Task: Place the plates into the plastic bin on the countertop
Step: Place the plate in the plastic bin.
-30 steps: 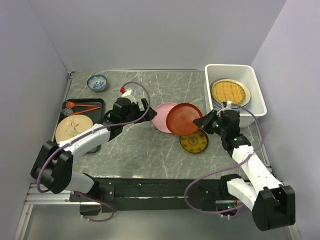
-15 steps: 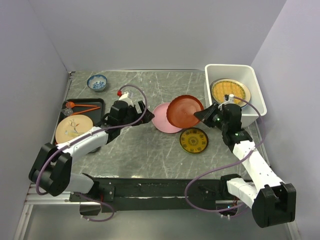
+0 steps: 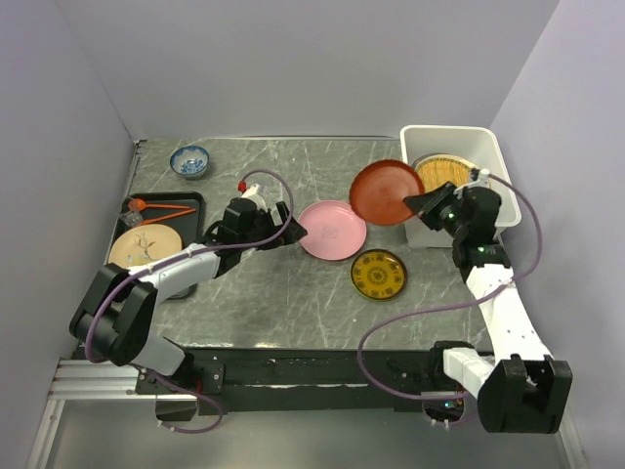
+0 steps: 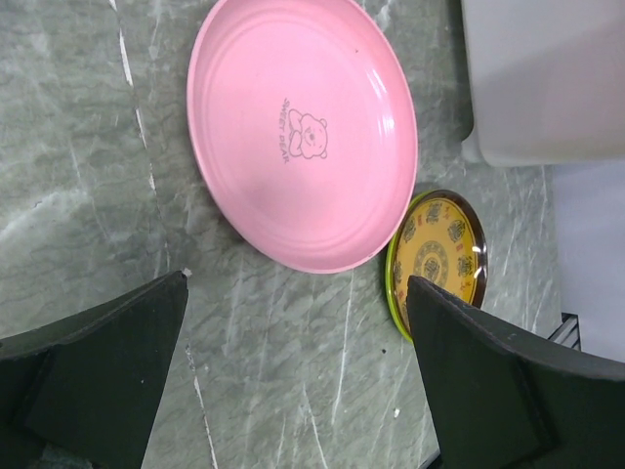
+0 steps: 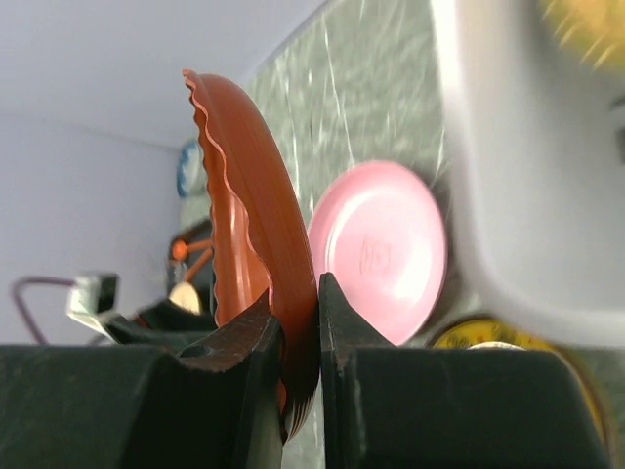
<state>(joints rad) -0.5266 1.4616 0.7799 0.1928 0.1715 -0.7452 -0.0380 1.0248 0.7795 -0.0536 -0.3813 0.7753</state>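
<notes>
Rim of red-orange plate point(image 3: 386, 191) sat pinched in right gripper point(image 5: 298, 318); plate tilted near edge-on, hollow facing away from plastic bin point(image 3: 493, 161), just beside it. Left gripper point(image 4: 295, 288) spread wide.

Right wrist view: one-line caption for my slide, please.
Right gripper pinches the red-orange plate by its rim, pink plate on the countertop behind, white bin alongside.

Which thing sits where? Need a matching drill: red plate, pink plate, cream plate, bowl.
Things:
1. red plate
2. pink plate
3. cream plate
4. bowl

Places:
A. on the black tray
B. clamped in the right jaws, off the surface
C. back left corner of the countertop
D. flat on the countertop, mid-table

Pairs: 1-B, 2-D, 3-A, 4-C
</notes>
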